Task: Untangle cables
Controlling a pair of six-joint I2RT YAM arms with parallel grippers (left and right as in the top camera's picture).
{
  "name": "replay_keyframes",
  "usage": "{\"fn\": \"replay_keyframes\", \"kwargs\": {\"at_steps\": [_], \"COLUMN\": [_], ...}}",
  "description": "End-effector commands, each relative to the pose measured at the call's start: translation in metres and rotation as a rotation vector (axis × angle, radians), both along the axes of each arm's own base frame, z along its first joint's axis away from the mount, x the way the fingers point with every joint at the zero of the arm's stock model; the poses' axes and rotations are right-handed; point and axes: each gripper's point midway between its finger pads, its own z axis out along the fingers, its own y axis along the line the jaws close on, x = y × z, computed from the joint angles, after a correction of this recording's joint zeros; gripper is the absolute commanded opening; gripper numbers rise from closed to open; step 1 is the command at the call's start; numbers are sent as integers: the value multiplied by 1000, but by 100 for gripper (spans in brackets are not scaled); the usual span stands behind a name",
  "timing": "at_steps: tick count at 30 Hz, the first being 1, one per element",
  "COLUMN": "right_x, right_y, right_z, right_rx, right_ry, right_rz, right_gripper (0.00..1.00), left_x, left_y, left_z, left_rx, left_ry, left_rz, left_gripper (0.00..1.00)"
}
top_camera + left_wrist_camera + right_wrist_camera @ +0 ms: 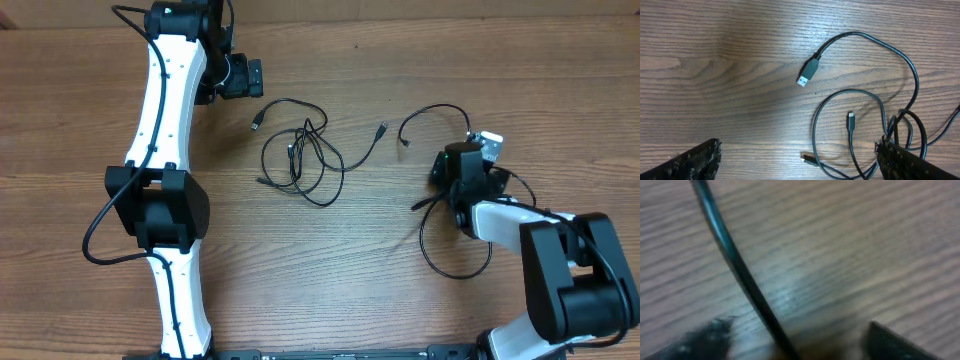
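overhead: the cables (300,160) are lying in a loose tangle at centre, with one strand (430,112) lying apart beside the right gripper (462,160). the left gripper (245,78) is hovering near the tangle.

left wrist: its fingers (692,162) are standing wide apart, holding nothing. the usb plug (809,71) is likely offering the firmest hold on these light, limp cords.

right wrist: the view is blurred. the jaws are straddling a thin cord (735,265) without clamping it.

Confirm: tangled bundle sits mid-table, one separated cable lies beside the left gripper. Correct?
Wrong side. The separated cable lies beside the right gripper, as the overhead view shows. The tangled bundle does sit mid-table.
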Motion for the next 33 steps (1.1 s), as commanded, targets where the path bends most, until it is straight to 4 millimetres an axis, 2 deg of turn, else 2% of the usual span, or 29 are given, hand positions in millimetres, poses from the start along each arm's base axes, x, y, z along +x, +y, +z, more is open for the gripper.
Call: {"fn": "replay_keyframes", "kwargs": {"at_steps": [1,3,4,6,9,12,15,19,20,21,24,27,29,33], "right_x": [-4,0,3,9,25,42,63,85,92,95,100,97,97,112], "right_y": [3,8,9,9,3,-12,-31,-80,-103,-116,-159,-204,-227,-246], "right_z": [-16,-15,-12,-3,23,57,96,161,189,206,258,301,319,332], "right_rx": [35,60,65,66,67,70,59,-20,-63,-91,-194,-266,-292,-308], "right_ry": [49,46,44,41,26,12,21,-27,-68,-94,-174,-287,-370,-494], "right_rz": [42,59,62,60,44,8,65,59,48,40,16,-60,-91,-63], "right_gripper": [39,9,4,4,4,4,4,4,4,4,4,4,4,4], "left_x": [3,3,3,3,3,3,3,3,3,3,3,3,3,3], "left_y": [-3,-3,-3,-3,-3,-3,-3,-3,-3,-3,-3,-3,-3,-3], "left_z": [6,6,6,6,6,6,6,6,6,6,6,6,6,6], "left_rx": [-8,-8,-8,-8,-8,-8,-8,-8,-8,-8,-9,-9,-9,-13], "left_ry": [-21,-21,-21,-21,-21,-21,-21,-21,-21,-21,-20,-21,-20,-18], "left_rz": [-23,-23,-23,-23,-23,-23,-23,-23,-23,-23,-23,-23,-22,-4], "left_gripper": [99,100,100,100,100,100,100,100,99,100,99,100,100,100]}}
